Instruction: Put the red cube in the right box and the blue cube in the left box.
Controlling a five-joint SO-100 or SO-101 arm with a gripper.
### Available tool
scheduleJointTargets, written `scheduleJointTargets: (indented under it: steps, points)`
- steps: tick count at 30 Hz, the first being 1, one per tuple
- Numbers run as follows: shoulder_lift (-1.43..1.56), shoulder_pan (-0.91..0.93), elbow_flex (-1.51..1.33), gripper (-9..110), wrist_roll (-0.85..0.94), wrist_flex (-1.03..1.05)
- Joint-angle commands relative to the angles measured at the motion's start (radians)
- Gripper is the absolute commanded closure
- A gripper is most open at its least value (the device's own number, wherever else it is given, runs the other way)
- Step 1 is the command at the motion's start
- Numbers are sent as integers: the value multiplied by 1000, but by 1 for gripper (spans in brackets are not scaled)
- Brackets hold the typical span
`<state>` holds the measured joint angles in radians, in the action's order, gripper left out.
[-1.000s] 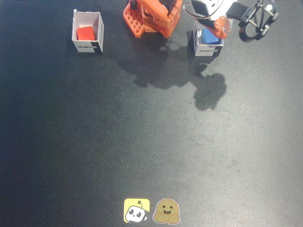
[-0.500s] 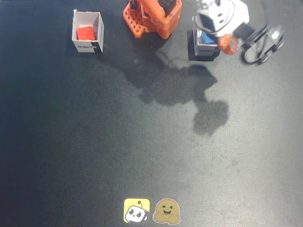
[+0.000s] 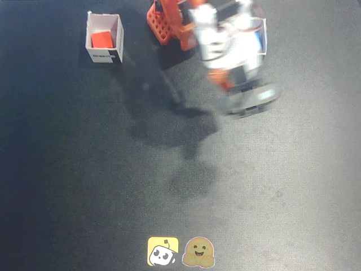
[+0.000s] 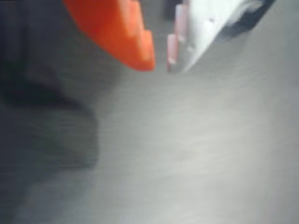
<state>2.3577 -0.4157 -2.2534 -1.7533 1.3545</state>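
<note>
Blurring most of the upper middle of the fixed view, the arm [image 3: 225, 45] is smeared by motion, so its joints are hard to separate. It covers nearly all of a white open-top box [image 3: 263, 39] at top right, where only the right wall and a blue patch inside, probably the blue cube [image 3: 258, 40], show. Whether this box has a nub at a rim corner cannot be told. The gripper itself is hard to pick out in this view.

At top left, well apart from the arm, stands the other white box [image 3: 105, 38] with a black label strip low on its front and a tiny nub at its upper left corner; the red cube [image 3: 102, 39] lies inside it. Two small stickers, a yellow one [image 3: 163, 251] and a brown smiling one [image 3: 199, 252], sit at the bottom edge of the dark desk [image 3: 282, 186]. The arm's shadow falls across the middle.

Only the wrist view shows the gripper [image 4: 160, 65]: an orange finger [image 4: 121, 32] and a white finger [image 4: 201, 32], tips nearly together with a narrow gap and nothing between them, above bare blurred desk
</note>
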Motion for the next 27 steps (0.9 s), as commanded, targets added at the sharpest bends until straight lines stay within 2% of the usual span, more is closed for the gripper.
scheduleJointTargets:
  steps: [1, 13, 20, 27]
  points:
    - [55, 133, 12, 100, 51, 25]
    - [249, 379, -92, 100, 100, 86]
    - [394, 443, -181, 100, 149, 118]
    - [453, 433, -242, 100, 204, 123]
